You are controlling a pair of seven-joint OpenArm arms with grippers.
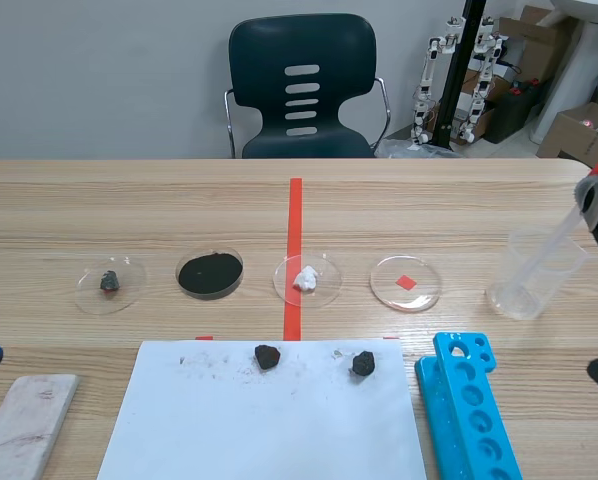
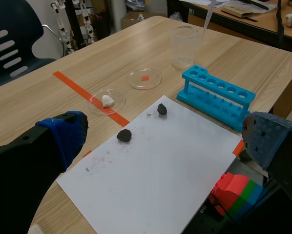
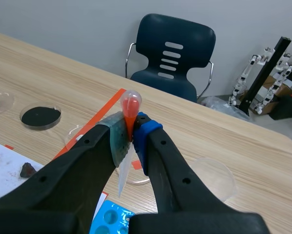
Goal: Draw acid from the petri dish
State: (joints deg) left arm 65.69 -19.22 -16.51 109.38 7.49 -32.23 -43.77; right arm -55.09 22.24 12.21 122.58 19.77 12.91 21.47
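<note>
A blue rack [image 1: 457, 400] stands just beside the white paper sheet [image 1: 269, 430].

Just beside the right pincer [image 3: 131, 140] with its red-bulbed plastic pipette [image 3: 130, 105], a clear plastic beaker [image 1: 535, 272]; under the pincer, a blue plastic tube rack [image 1: 466, 400]; ahead, open wooden tabletop [image 1: 459, 210].

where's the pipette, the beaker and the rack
pipette [image 3: 130, 103], right wrist view, on its red bulb
beaker [image 1: 559, 275], scene view, on its clear wall
rack [image 1: 467, 400], scene view, on its top plate
</note>
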